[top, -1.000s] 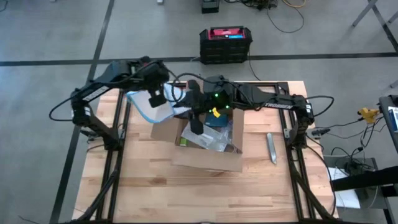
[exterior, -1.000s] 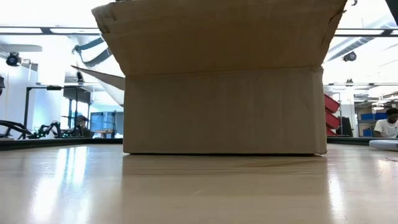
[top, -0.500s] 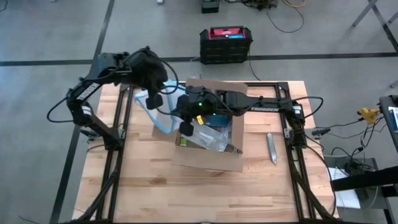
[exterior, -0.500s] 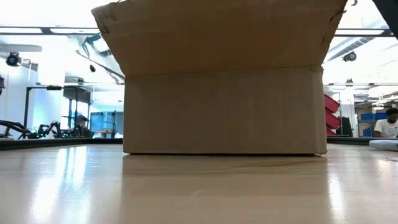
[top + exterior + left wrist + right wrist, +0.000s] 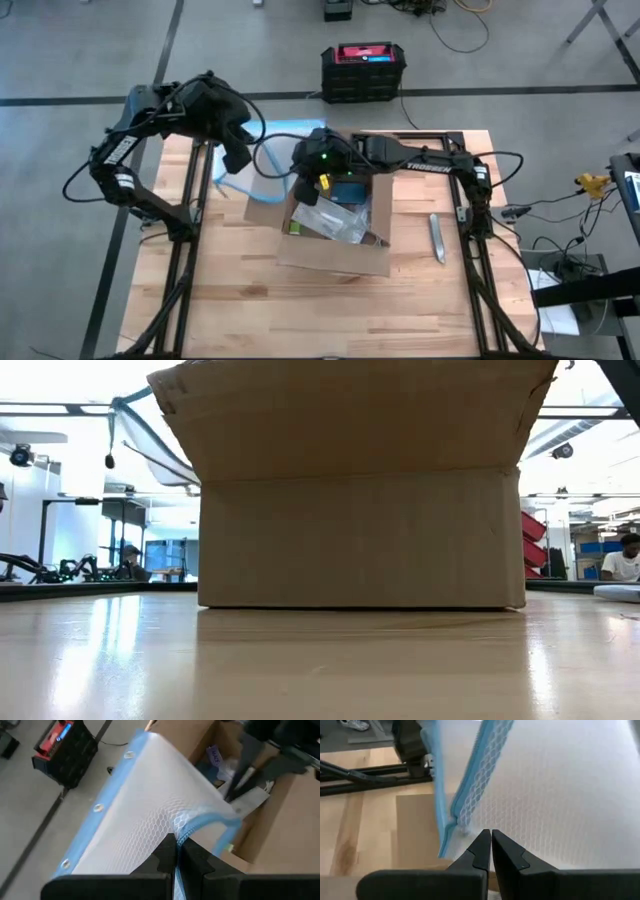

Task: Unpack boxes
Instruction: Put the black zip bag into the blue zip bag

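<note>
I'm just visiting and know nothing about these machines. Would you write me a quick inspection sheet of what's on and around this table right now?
Surface: wooden table on a black frame, bare at the front.
Job's things: brown cardboard box, flaps open, packets and a blue item inside.
Clutter: clear blue-edged mesh bag held up beside the box; a slim grey utility knife lying to the box's right.
Grippers: left gripper shut on the bag's zipper edge; right gripper shut on the bag's mesh, jaws together.
Cables: black cables loop along both arms; more trail on the floor.
Surroundings: black crate with red top on the floor behind the table; people sit far off in the room.
</note>
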You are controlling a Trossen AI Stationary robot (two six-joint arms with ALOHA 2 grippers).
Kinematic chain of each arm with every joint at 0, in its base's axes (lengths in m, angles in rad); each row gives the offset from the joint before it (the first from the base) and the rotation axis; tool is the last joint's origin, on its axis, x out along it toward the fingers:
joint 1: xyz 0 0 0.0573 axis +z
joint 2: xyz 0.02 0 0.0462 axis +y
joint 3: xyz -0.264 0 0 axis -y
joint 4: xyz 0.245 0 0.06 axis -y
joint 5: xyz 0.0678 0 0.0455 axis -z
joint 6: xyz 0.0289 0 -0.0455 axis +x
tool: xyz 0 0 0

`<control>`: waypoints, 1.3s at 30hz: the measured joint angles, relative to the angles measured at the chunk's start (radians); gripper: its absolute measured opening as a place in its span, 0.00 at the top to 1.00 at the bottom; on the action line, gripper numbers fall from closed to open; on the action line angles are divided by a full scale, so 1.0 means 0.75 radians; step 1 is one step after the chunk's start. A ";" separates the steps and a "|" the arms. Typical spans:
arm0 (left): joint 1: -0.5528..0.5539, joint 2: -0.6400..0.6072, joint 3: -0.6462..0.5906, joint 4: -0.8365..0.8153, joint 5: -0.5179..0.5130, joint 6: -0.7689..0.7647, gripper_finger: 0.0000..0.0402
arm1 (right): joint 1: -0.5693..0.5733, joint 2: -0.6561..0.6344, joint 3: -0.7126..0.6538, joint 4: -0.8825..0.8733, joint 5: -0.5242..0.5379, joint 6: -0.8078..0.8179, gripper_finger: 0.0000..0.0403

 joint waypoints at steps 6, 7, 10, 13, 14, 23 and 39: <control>0.013 0.025 -0.132 0.000 0.000 -0.057 1.00 | 0.022 -0.008 0.027 0.037 -0.241 -0.026 1.00; 0.021 0.033 -0.158 0.000 0.000 -0.058 1.00 | 0.027 -0.008 0.027 0.050 -0.262 -0.022 1.00; 0.050 0.059 -0.225 0.004 -0.002 -0.025 1.00 | 0.037 0.010 0.026 0.079 -0.305 -0.023 1.00; 0.068 0.070 -0.254 0.041 -0.002 0.007 1.00 | 0.038 0.051 0.026 0.080 -0.307 -0.008 1.00; 0.070 0.070 -0.256 0.042 -0.002 0.013 1.00 | 0.037 0.068 0.024 0.079 -0.308 0.012 1.00; 0.070 -0.040 -0.314 -0.003 0.023 -0.073 1.00 | -0.030 0.099 0.019 -0.089 -0.163 0.039 1.00; 0.068 -0.287 -0.793 0.438 0.285 -0.302 1.00 | -0.187 0.067 0.019 -0.190 -0.287 -0.102 1.00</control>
